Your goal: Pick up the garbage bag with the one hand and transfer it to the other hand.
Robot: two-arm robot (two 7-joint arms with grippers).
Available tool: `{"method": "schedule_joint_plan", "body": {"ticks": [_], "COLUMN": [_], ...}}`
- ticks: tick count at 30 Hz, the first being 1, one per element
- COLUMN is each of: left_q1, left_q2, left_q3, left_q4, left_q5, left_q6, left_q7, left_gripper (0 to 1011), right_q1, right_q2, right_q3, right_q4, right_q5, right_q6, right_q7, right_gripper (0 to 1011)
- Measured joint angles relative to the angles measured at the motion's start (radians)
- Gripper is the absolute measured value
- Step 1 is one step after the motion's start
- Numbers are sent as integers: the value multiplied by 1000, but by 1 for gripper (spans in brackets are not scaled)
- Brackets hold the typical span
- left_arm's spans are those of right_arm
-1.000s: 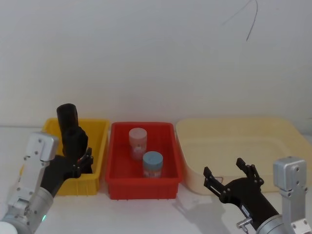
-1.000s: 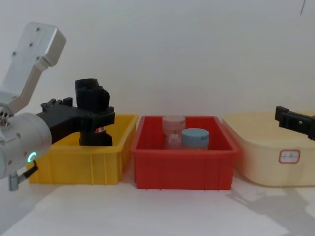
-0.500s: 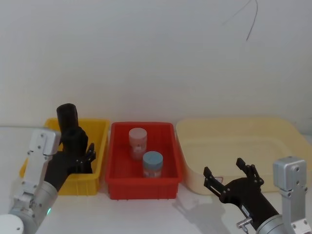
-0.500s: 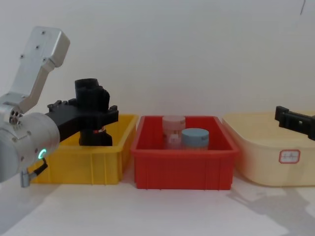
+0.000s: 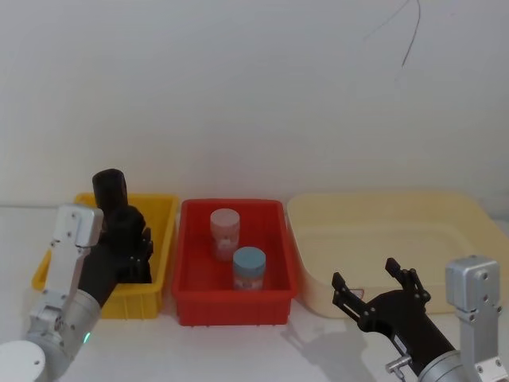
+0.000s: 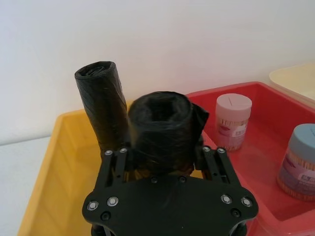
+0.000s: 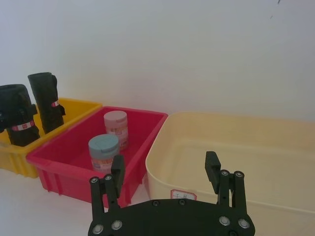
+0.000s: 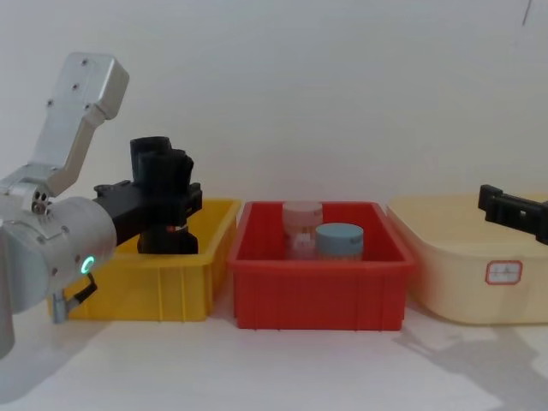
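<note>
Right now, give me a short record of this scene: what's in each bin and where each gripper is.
yellow bin: two upright black rolls
garbage bag: the nearer roll, standing in the yellow bin
second roll: just behind it, upright
left gripper: around the garbage bag, which is not yet lifted
right gripper: open, holding nothing, low in front of the cream tub
red bin: pink-lidded jar and blue-lidded jar, both upright
cream tub: right of the red bin

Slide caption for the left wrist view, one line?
Left gripper closing on the nearer black plastic garbage bag roll in the yellow plastic bin, second roll behind.
</note>
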Motion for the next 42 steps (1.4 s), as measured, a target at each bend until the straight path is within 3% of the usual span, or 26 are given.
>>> {"method": "schedule_joint_plan", "body": {"ticks": [6, 12, 26, 42], "left_q1": [-6, -9, -44, -126], "left_q2": [-6, -9, -10, -41], "left_q3": [-5, -13, -16, 24], "left_q4": [4, -16, -85, -76], "left_q5": [-2, -1, 4, -39], "left_q6": [-1, -2, -27, -55], "left_q7": [-8, -11, -61, -217], "left_gripper": [475, 418, 355, 355], "right_q1": [0, 0, 0, 0], "right_q2": [0, 0, 0, 0], "right_q3": [0, 0, 0, 0], "right_q4": [0, 0, 0, 0], "right_q5": [0, 0, 0, 0], "right_q6": [0, 0, 0, 0], "right_q7": [0, 0, 0, 0], "right_gripper": [1000, 1000, 1001, 1000]}}
